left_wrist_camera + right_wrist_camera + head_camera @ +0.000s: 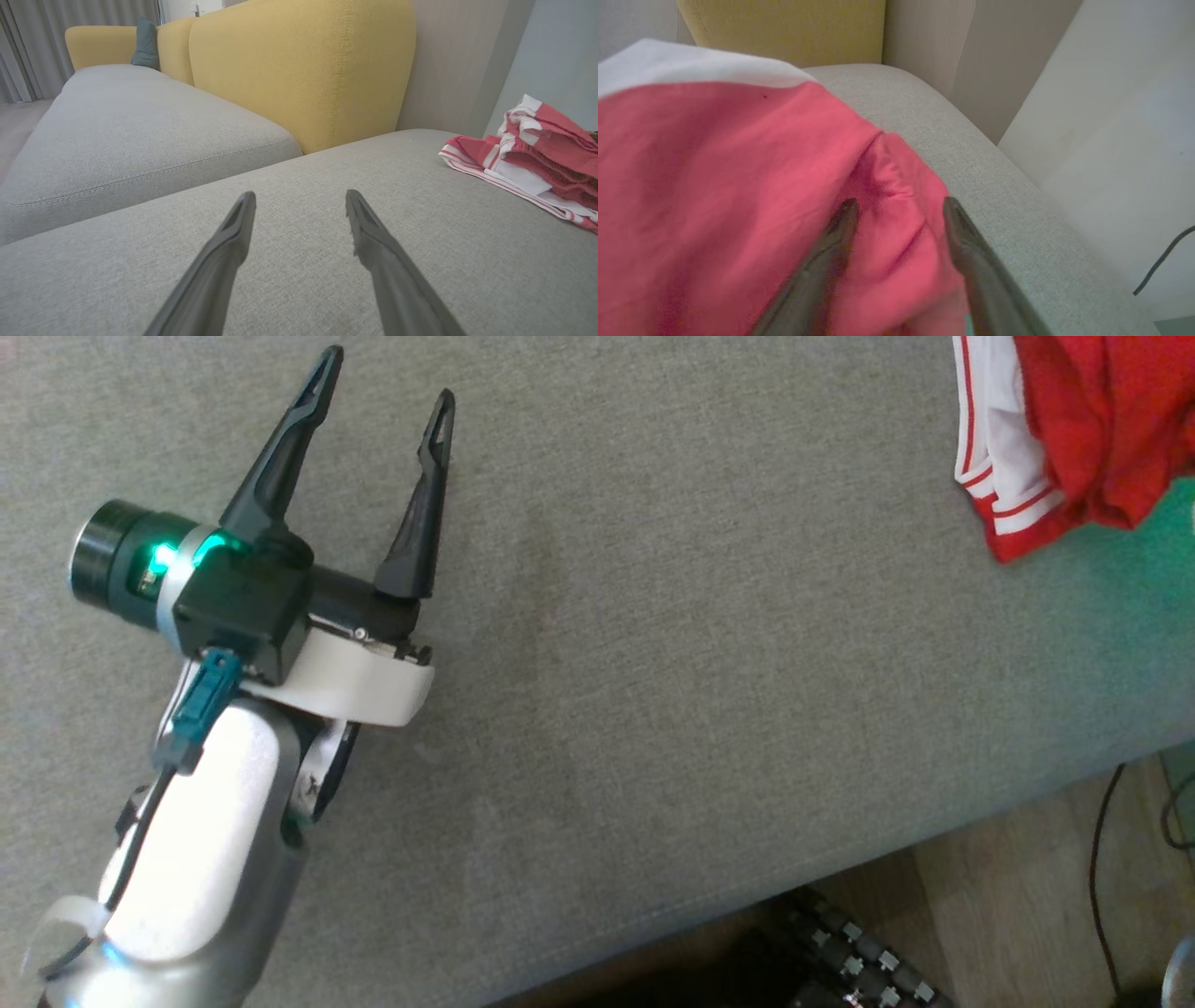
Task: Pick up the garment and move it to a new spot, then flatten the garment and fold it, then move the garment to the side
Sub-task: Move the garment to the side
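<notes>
Garment [1083,420]: a red piece with white striped trim, bunched in a loose heap on the grey sofa seat [700,635], well off to the right of the left gripper [388,378], whose fingers stand spread and empty over bare cushion. The right gripper [899,204] hangs directly over the heap, fingers parted, red cloth lying between and beneath them, nothing pinched. The fabric looks light, limp and unlikely to slip, and would probably sag when lifted. A trimmed hem or corner seems the surest hold.
</notes>
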